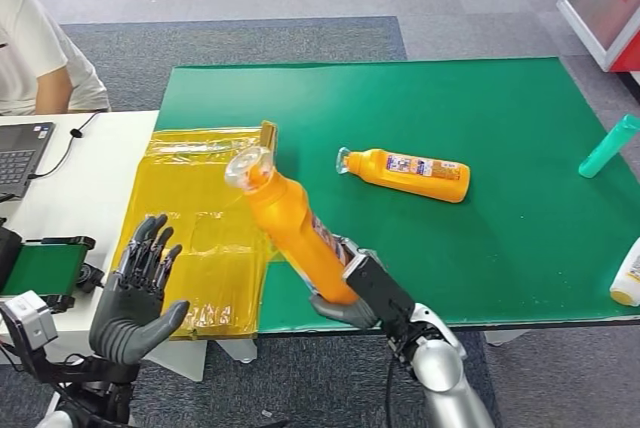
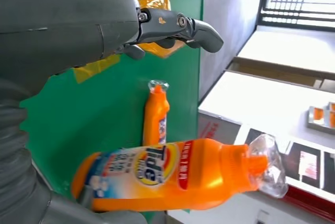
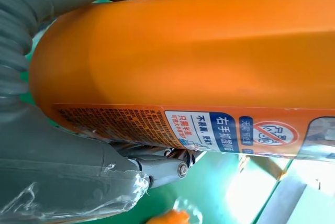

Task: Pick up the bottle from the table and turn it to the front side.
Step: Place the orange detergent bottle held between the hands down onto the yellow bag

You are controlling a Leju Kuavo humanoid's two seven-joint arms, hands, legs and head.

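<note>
Green felt mat (image 1: pixel 490 128), glossy orange bottle (image 1: pixel 290 223)

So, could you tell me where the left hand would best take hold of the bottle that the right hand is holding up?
Probably the upper body, below the neck: the right hand holds the bottle by its base, tilted toward the open left hand, so that part is free on that side.

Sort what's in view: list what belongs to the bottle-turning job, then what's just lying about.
Job: held orange bottle, right hand, left hand.

Lying about: second orange bottle, yellow plastic sheet, teal bottle, white bottle, laptop.
</note>
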